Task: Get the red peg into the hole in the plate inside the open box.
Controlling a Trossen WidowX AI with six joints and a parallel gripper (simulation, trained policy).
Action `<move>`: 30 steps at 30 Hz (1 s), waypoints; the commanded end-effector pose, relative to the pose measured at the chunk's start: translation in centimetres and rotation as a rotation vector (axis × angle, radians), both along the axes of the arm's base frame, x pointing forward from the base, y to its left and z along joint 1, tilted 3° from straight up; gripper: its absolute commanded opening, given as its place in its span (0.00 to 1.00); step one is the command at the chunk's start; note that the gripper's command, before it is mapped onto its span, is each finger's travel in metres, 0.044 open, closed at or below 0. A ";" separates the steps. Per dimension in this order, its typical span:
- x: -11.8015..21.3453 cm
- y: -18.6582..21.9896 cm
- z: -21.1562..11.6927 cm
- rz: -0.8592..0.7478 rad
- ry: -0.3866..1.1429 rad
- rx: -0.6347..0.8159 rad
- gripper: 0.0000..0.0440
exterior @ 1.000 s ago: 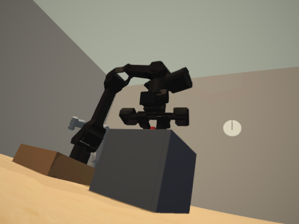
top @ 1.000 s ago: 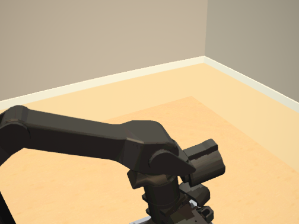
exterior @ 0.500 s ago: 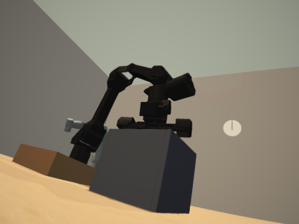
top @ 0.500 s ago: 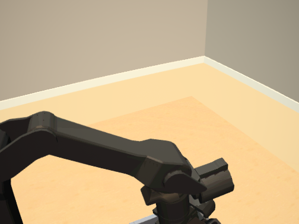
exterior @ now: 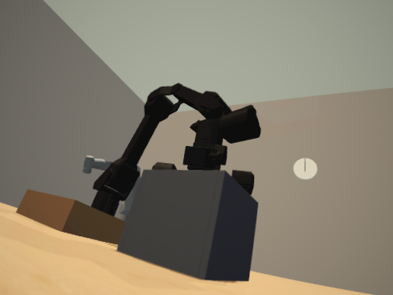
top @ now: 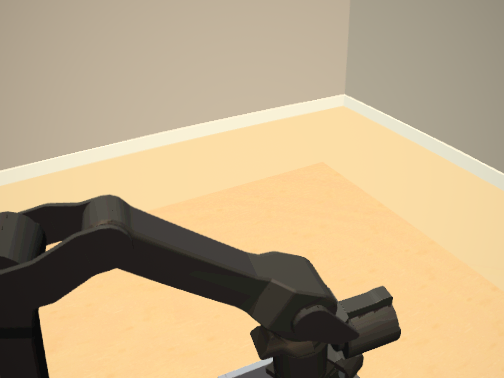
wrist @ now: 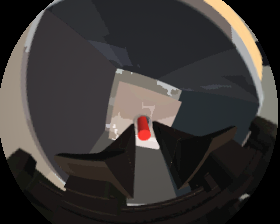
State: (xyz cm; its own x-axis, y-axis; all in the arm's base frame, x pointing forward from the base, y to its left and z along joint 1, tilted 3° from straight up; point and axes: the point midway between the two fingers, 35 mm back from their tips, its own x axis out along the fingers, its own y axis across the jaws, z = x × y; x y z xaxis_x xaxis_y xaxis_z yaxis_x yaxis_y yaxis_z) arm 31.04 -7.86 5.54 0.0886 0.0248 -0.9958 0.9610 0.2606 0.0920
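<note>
The red peg [wrist: 143,128] stands in the hole in the pale plate [wrist: 125,97] at the bottom of the open box [wrist: 70,90] [exterior: 168,214]. A short length of it shows above the hole; whether it is fully down I cannot tell. My gripper [wrist: 144,124] is down inside the box, its fingers slightly open, one on each side of the peg, with a narrow gap beside it. In the exterior view the box wall hides the fingers and the peg. In the top view only a bit of the box's rim [top: 250,367] shows.
A brown block-like box [exterior: 44,207] lies on the wooden surface beside the grey box. The grey box's high walls surround my fingers on all sides. A pale grey jointed shape [exterior: 89,165] stands behind the black arm.
</note>
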 end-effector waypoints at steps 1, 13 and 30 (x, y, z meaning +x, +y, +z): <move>0.3 0.0 0.3 0.001 -0.002 0.028 0.33; 1.5 -0.6 3.7 -0.023 -0.057 0.146 0.45; 3.4 -1.5 9.0 -0.010 -0.204 0.269 0.54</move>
State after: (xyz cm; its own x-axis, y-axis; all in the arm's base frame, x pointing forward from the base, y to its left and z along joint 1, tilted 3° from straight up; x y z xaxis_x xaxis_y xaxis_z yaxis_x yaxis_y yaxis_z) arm 34.10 -9.21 13.58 0.2613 0.2649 -0.9282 0.9292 0.1913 0.3162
